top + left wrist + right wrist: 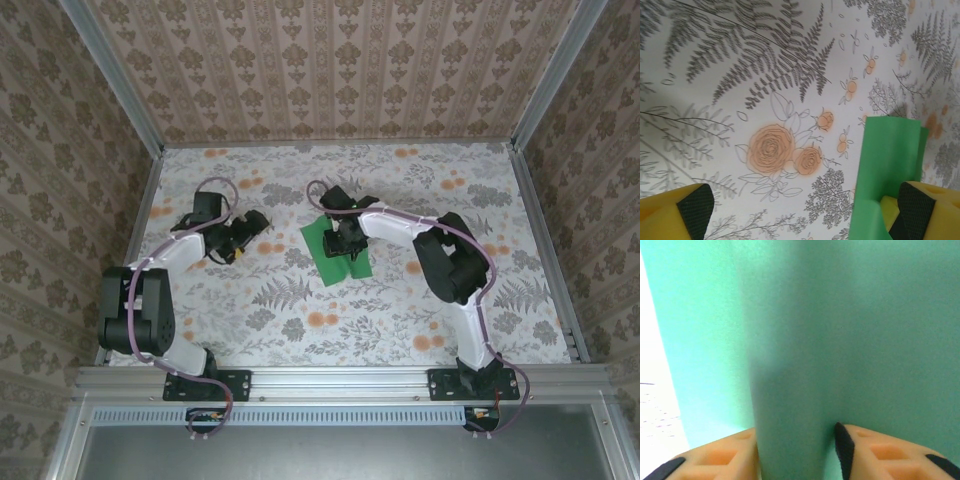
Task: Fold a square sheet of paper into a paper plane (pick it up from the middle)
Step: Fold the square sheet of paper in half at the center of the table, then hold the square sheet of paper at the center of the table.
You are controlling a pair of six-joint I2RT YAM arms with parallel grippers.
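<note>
The bright green sheet of paper (338, 268) lies on the floral table just right of centre. My right gripper (347, 240) stands over its middle. Close up in the right wrist view, the right gripper (795, 452) is closing on a raised ridge of the paper (795, 365) that runs up between the orange fingers (880, 455). My left gripper (250, 232) sits to the left of the sheet, apart from it. Its yellow fingers (682, 212) are spread wide with mostly tablecloth between them in the left wrist view. The paper's near edge (887, 170) shows by the right-hand finger (927, 210).
A floral cloth (300, 320) covers the table. Aluminium rails (545, 260) and patterned walls close it in on the left, right and far sides. Both arm bases (470, 380) are bolted at the near edge.
</note>
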